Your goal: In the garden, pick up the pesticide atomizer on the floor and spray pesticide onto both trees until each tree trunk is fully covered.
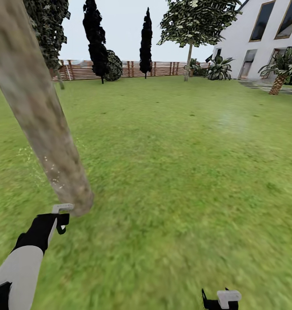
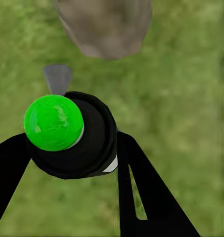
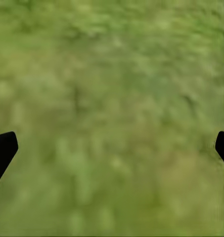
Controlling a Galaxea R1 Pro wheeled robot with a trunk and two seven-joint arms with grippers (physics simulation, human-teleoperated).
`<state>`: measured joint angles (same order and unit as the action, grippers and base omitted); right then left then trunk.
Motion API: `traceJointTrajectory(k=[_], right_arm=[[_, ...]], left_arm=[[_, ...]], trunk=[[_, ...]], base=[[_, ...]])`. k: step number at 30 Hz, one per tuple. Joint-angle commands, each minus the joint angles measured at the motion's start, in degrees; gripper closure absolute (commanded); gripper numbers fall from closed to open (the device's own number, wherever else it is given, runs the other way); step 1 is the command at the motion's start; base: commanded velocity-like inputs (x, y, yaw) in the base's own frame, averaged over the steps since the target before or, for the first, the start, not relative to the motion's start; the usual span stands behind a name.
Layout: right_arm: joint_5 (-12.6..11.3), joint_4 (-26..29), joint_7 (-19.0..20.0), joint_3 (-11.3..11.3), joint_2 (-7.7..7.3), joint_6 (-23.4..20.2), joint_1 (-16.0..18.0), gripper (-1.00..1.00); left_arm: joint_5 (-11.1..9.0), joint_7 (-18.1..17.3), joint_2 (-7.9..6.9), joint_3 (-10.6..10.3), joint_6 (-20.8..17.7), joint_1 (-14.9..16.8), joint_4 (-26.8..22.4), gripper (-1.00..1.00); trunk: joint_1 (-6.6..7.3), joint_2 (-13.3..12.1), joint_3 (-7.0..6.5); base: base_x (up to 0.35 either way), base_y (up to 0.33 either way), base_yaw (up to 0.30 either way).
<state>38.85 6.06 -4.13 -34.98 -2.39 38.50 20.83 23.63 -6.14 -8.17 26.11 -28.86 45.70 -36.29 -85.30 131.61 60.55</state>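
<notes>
Right gripper (image 1: pixel 221 299): low at the near edge of the head view, over blurry green grass floor (image 1: pixel 184 193); in the right wrist view black fingertips (image 3: pixel 3 150) sit far apart at opposite edges, spread wide, nothing between.
Left gripper (image 1: pixel 59 217): black fingers closed around the slim black pesticide atomizer with bright green cap (image 2: pixel 67 133); clamped from both sides in the left wrist view, held well above the ground.
Atomizer position: right by the thick mottled grey-beige near tree trunk (image 1: pixel 38 112), close beside it, contact not confirmed.
Pesticide: fine white specks (image 1: pixel 55 174) on the lower trunk and faintly on grass beside it; upper trunk appears bare.
Step in hand: judged as spraying the first trunk, coverage partial.
Next move: likely calls for raising the nozzle along the trunk, then working round its far side.
Second tree (image 1: pixel 189 26): pale slim trunk, far off near the brown slat fence (image 1: pixel 163 69) and white house (image 1: pixel 249 38); no speckling discernible.
Writing, brands, labels: none legible.
</notes>
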Motion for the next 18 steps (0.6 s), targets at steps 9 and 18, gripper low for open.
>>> traceJointTrajectory(k=[9,18], right_arm=[[0.0,0.0,0.0,0.0,0.01,0.0,0.0,-1.0],[0.0,0.0,0.0,0.0,0.01,0.0,0.0,-1.0]], left_arm=[[0.01,0.0,-0.09,0.11,-0.06,0.0,0.0,1.0],[0.01,-0.01,-0.27,0.17,-0.06,-0.56,-0.08,1.0]], trunk=[[0.0,0.0,0.0],[0.0,0.0,0.0]], base=[[0.189,-0.234,0.157],[0.19,-0.233,0.278]])
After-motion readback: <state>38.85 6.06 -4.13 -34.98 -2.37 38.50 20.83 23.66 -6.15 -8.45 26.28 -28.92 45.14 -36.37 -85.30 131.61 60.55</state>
